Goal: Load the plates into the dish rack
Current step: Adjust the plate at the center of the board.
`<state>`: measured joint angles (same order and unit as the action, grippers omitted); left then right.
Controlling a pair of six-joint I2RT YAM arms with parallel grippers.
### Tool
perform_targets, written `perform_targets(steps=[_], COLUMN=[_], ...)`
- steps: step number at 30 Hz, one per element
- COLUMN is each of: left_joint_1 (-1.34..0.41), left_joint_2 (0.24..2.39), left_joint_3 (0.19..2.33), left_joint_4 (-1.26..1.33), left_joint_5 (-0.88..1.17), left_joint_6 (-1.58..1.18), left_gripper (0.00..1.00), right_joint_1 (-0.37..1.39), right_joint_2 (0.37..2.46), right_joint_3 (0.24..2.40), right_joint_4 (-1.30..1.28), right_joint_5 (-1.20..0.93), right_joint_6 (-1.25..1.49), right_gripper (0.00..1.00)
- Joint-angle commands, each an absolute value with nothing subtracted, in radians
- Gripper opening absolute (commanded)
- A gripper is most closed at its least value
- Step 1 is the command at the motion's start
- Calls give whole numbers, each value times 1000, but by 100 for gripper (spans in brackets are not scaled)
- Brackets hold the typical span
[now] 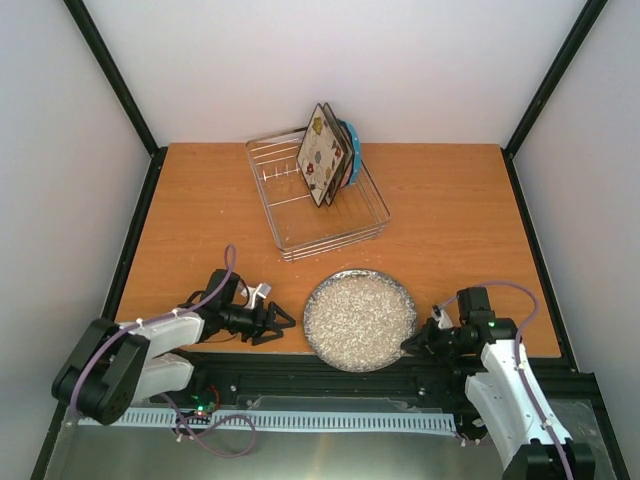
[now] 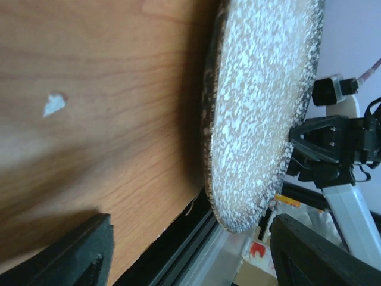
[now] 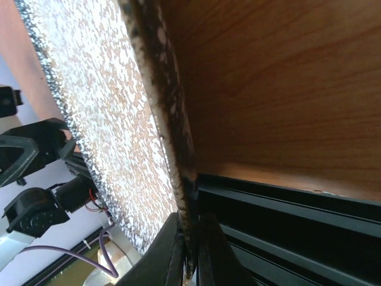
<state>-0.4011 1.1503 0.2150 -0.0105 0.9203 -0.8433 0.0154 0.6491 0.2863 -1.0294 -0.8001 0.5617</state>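
The round grey speckled plate (image 1: 359,318) is held up over the table's near edge; it also shows in the left wrist view (image 2: 262,113) and the right wrist view (image 3: 101,119). My right gripper (image 1: 413,343) is shut on its right rim (image 3: 189,250). My left gripper (image 1: 278,323) is open just left of the plate, apart from it (image 2: 190,250). The silver wire dish rack (image 1: 283,215) stands at the back. Two square cream flowered plates (image 1: 321,155) and the blue plate (image 1: 352,150) stand upright in it.
The black rail (image 1: 300,365) runs along the near table edge, under the plate. A small white scrap (image 2: 53,104) lies on the wood. Black frame posts (image 1: 110,70) rise at the back corners.
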Motion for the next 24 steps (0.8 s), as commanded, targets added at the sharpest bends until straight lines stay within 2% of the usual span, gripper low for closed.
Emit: perform_targets(steps=[1,13,24], left_joint_1=[-411,-412,-475], left_joint_2=[1231,1454,1623], left_joint_3=[176,171,202], left_joint_4=[106,340,486], left_joint_5=[960,1029,971], left_joint_6=[-735,-686,-724], left_gripper=[73,74,75], right_joint_1=[46,127,234], right_joint_2=[658,912,1098], right_joint_3=[256,325,425], right_joint_4=[-1000,-836,-714], right_joint_5=[-889,-901,-939], right_joint_6=[582,513,502], right_gripper=[3,3,3])
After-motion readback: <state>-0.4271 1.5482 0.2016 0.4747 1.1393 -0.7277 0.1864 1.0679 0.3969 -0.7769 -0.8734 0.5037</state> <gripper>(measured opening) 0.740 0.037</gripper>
